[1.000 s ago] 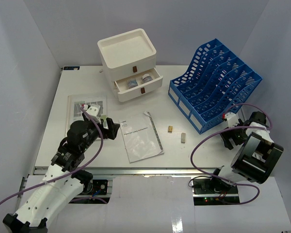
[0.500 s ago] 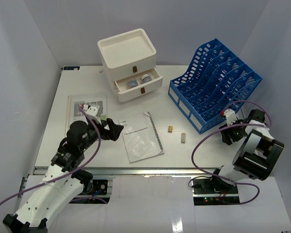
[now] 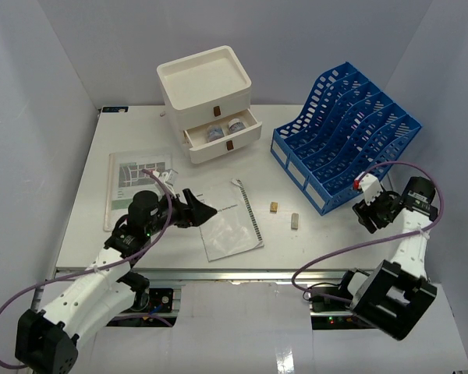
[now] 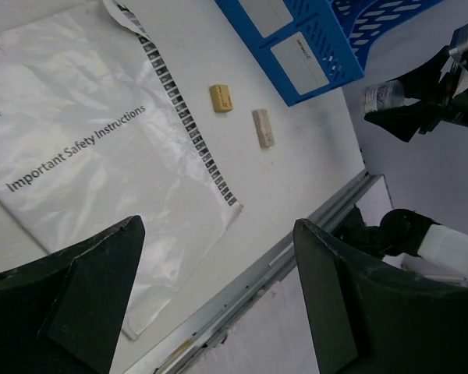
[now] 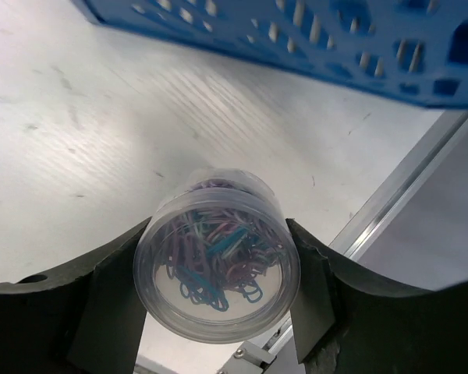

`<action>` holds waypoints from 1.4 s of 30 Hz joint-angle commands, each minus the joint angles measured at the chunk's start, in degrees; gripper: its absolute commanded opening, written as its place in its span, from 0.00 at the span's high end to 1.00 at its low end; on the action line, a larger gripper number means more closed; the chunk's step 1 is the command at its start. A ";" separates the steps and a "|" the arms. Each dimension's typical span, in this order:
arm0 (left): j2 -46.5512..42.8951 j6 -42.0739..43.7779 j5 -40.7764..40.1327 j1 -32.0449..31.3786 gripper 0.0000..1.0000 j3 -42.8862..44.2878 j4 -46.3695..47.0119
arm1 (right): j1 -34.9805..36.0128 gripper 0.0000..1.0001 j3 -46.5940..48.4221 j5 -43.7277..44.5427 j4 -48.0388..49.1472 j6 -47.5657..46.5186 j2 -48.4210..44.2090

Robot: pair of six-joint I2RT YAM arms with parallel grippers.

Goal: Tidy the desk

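Beneath the blue slotted plastic file rack, and spreading far to its left and front, lies the wide flat white worktop. I judge it rigid, heavy and fixed, nothing to grasp; it looks smooth, so light things will skid on it, and the holds belong on the clutter. Just in front of the rack's near right corner, my right pincer has its jaws pressed against both sides of a small clear round plastic tub of coloured paper clips. That tub looks light, hard and slick, best taken across its wall. Well left of the rack, my left pincer hangs spread and empty above a white glossy-sleeved safety booklet, thin, floppy and lying flat, so I would go for a free edge. Between booklet and rack lie a small tan block and a pale block.
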 commanded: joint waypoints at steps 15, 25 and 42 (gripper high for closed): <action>24.47 -15.25 10.36 -9.28 0.02 11.51 26.43 | 51.76 0.71 11.57 -18.97 1.55 25.20 -8.91; 30.21 -15.67 8.96 -12.85 0.02 15.96 26.37 | 64.76 0.73 16.17 -11.24 7.21 28.38 1.27; 38.81 -18.38 10.96 -15.01 0.11 18.50 26.76 | 67.86 0.72 18.55 -2.76 13.81 29.45 3.49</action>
